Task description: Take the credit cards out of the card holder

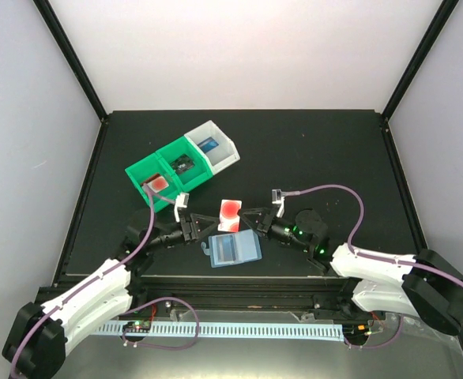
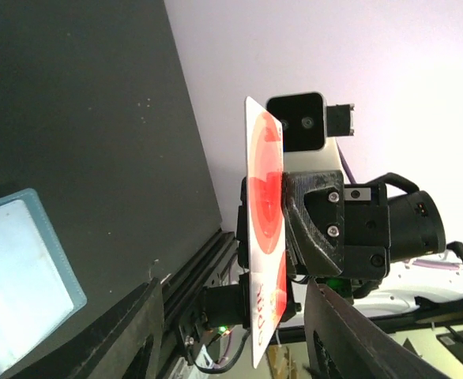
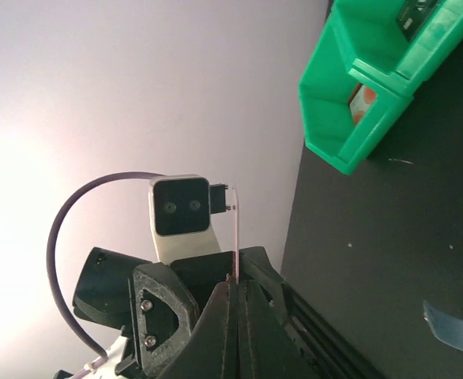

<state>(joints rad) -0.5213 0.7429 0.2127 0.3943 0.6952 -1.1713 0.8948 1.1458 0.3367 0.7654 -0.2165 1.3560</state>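
Just below the middle of the top view, the red card [image 1: 229, 214] with its round red mark is held up off the black worktop [image 1: 318, 150], between the tips of the two arms. The right gripper [image 1: 251, 221] is clamped on it; in the right wrist view the card is only a thin edge-on line [image 3: 236, 229] rising from between the pressed-together fingers [image 3: 251, 339]. In the left wrist view the same card [image 2: 265, 229] stands tall in the centre of the frame, backed by the right gripper's black finger. The left gripper [image 1: 202, 227] has its jaws apart, one dark finger [image 2: 141, 332] at the lower left of that view and the other at the lower right, with the card's lower end between them; it seems to touch neither, though contact is hard to judge from this angle.

The card holder [image 1: 233, 249] lies flat on the worktop directly below the red card in the top view, apart from both grippers; a darker blue rectangle shows on its left part. Its pale blue corner sits at the lower left of the left wrist view [image 2: 18, 276].

Up and left of centre in the top view, the green bins [image 1: 137, 170] and the white bin [image 1: 228, 147] stand touching in a slanted row; a second red card [image 1: 159, 183] lies in the lowest green compartment, a dark card [image 1: 182, 164] in the next, and a blue card [image 1: 208, 145] in the white bin.
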